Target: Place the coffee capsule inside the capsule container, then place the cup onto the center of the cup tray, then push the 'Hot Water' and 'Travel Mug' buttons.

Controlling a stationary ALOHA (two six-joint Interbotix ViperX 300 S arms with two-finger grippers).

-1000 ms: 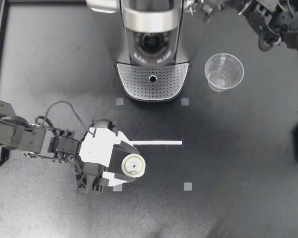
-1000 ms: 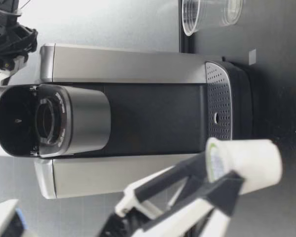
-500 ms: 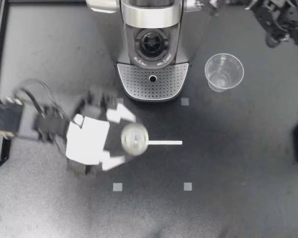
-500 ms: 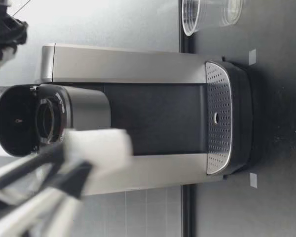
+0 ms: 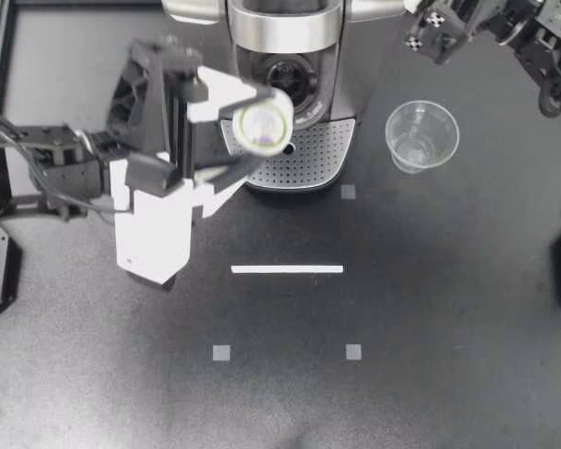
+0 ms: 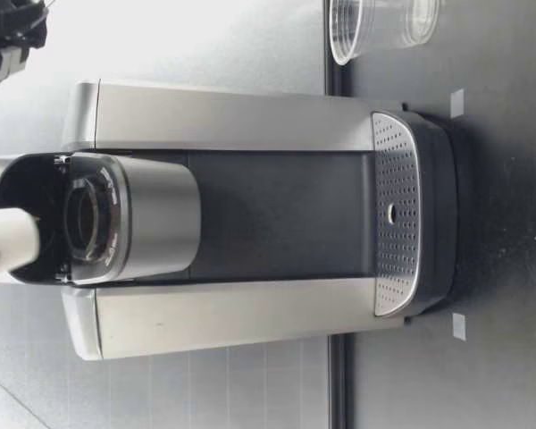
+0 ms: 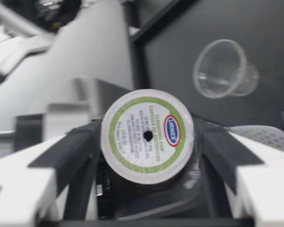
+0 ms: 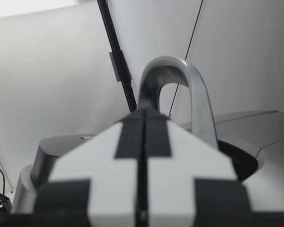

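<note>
My left gripper (image 5: 249, 131) is shut on the coffee capsule (image 5: 266, 123), a white pod with a green-ringed lid. It holds the pod high over the drip tray (image 5: 309, 154), just in front of the machine's open capsule container (image 5: 290, 77). In the left wrist view the capsule (image 7: 147, 136) sits between both black fingers (image 7: 71, 153). The low view shows the capsule (image 6: 11, 241) level with the open container (image 6: 85, 219). The clear plastic cup (image 5: 421, 136) stands upright on the table beside the machine. My right gripper (image 5: 424, 31) is shut and empty near the machine's top right corner.
The silver and black coffee machine (image 5: 285, 37) stands at the back middle of the table. Its raised silver handle (image 8: 175, 90) is just ahead of the right gripper. A white tape strip (image 5: 287, 269) and small grey squares (image 5: 353, 352) mark the dark table.
My left gripper has lifted the capsule from the front of the table and carried it back and up to the machine's open container. The right arm has shifted slightly at the back right.
</note>
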